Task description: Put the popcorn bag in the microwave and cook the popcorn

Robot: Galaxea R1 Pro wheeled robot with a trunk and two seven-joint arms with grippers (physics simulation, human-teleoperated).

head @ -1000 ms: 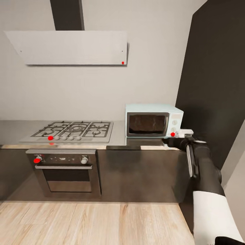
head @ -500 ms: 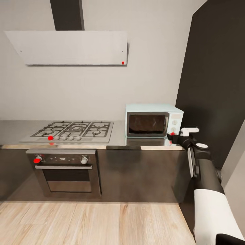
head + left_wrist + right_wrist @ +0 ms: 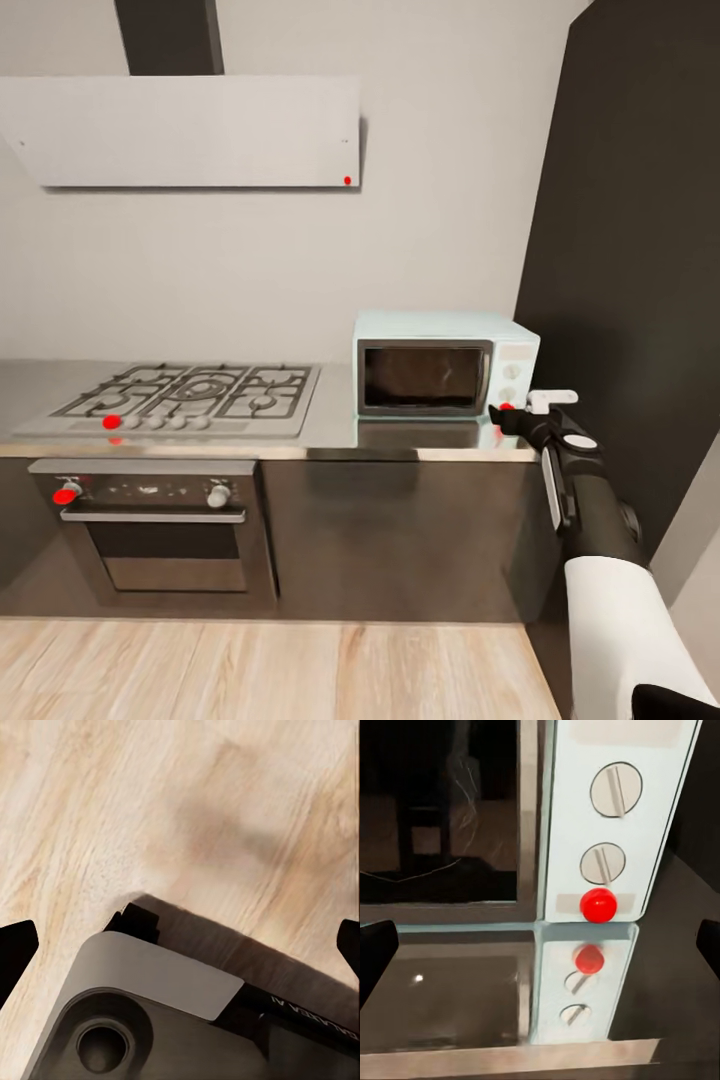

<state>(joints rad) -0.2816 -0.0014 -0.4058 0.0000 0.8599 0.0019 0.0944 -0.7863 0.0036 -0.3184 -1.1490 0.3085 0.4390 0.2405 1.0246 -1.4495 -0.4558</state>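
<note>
Head view: small pale mint-blue microwave [image 3: 445, 365] with dark glass door shut, standing at the right end of the thin grey brushed-metal countertop [image 3: 330, 425], against a tall dark panel; steel gas hob [image 3: 185, 392] to its left, built-in steel oven [image 3: 150, 520] below the hob, white slanted hood [image 3: 185, 130] above. Right gripper [image 3: 512, 415] just in front of the microwave's lower right corner, by its red dot; whether open cannot be told here. Left wrist view: left gripper [image 3: 180, 945], dark fingertips wide apart, holding nothing, above pale wood floor [image 3: 187, 810]. Right wrist view: white panel [image 3: 611, 825], two knobs, red indicator dot [image 3: 598, 904]; fingertips spread wide, empty.
</note>
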